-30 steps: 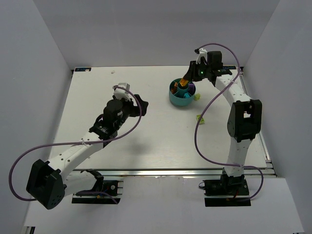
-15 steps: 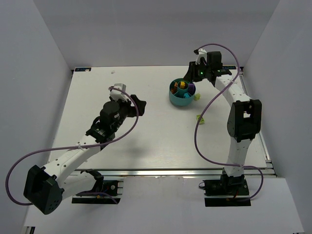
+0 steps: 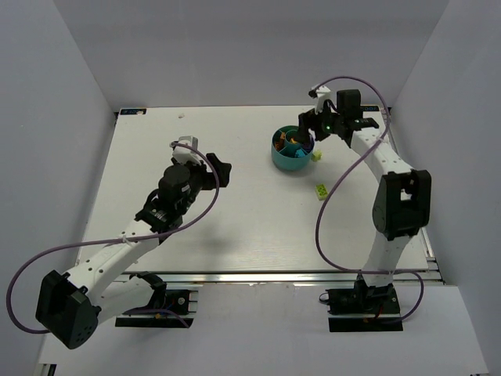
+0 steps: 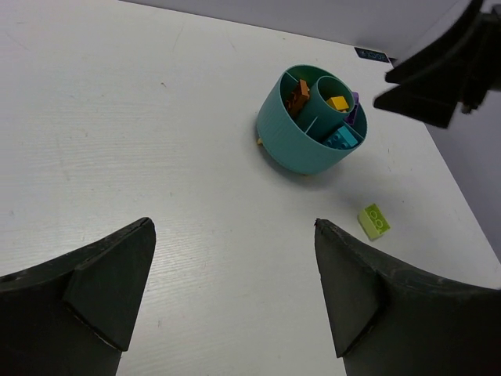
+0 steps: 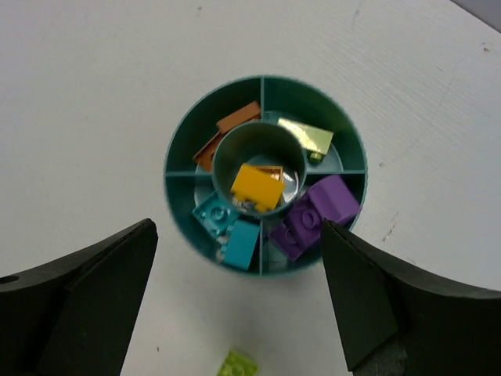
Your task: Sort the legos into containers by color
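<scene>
The teal bowl (image 3: 279,157) (image 5: 176,157) (image 4: 290,137) stands at the table's back right, its containers being wedges around a centre cup. A yellow lego (image 5: 257,186) lies in the cup. Around it the wedges hold orange (image 5: 227,131), lime (image 5: 307,137), purple (image 5: 313,215) and cyan (image 5: 227,227) legos. My right gripper (image 3: 304,135) (image 5: 237,227) hangs open and empty straight above the bowl. One lime lego (image 3: 320,190) (image 4: 374,221) lies loose on the table in front of the bowl; another (image 3: 316,155) sits by its right side. My left gripper (image 3: 213,164) (image 4: 233,223) is open and empty, well left of the bowl.
White walls close the table (image 3: 258,227) in on three sides. The right arm's purple cable (image 3: 325,211) loops over the table close to the loose lime lego. The right gripper's dark fingers (image 4: 438,70) show beyond the bowl in the left wrist view.
My right gripper opened above the bowl and no longer holds the orange piece seen a second ago. The right arm's elbow swung right. The left arm drew back slightly.
</scene>
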